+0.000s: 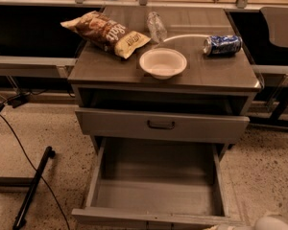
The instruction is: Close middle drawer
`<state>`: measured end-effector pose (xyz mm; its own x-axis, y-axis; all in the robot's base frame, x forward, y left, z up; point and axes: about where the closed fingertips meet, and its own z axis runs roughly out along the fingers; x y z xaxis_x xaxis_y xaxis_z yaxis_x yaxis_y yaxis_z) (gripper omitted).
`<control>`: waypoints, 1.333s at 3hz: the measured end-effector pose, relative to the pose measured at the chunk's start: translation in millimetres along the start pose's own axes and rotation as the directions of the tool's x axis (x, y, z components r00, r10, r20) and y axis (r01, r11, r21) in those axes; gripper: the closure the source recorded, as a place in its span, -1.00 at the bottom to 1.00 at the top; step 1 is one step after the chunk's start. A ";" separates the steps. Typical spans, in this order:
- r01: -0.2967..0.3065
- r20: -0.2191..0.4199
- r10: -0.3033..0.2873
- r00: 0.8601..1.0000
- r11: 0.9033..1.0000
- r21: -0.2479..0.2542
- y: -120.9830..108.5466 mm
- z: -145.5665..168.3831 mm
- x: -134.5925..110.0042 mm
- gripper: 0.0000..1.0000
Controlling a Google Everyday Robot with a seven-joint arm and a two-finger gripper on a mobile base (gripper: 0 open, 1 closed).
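Observation:
The middle drawer [153, 198] is pulled far out of the grey cabinet, an empty deep box whose front edge lies at the bottom of the view. Above it the top drawer [129, 123], with a dark centre handle, stands slightly out. The lowest drawer is hidden under the open one. My gripper [217, 227] shows only as a pale tip at the bottom edge, at the right part of the middle drawer's front, with the white arm [274, 222] behind it at the bottom right corner.
On the cabinet top [216, 73] lie a chip bag [105, 32], a white bowl [162, 63], a blue can [222, 45] and a clear bottle [156, 26]. A black pole and cable [33, 186] lie on the floor at left. A chair [281, 25] stands at right.

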<state>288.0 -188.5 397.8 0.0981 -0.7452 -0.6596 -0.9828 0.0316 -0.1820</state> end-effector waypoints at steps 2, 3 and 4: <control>-0.027 -0.054 0.031 0.998 0.997 0.072 5.7 36.7 47.3 1.00; -0.072 -0.010 0.073 0.997 0.991 0.109 -5.6 43.5 55.0 1.00; -0.083 0.013 0.082 0.997 0.989 0.120 -12.9 44.6 52.7 1.00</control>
<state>312.9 -198.5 332.8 0.0188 -0.7314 -0.6817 -0.9617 0.1733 -0.2124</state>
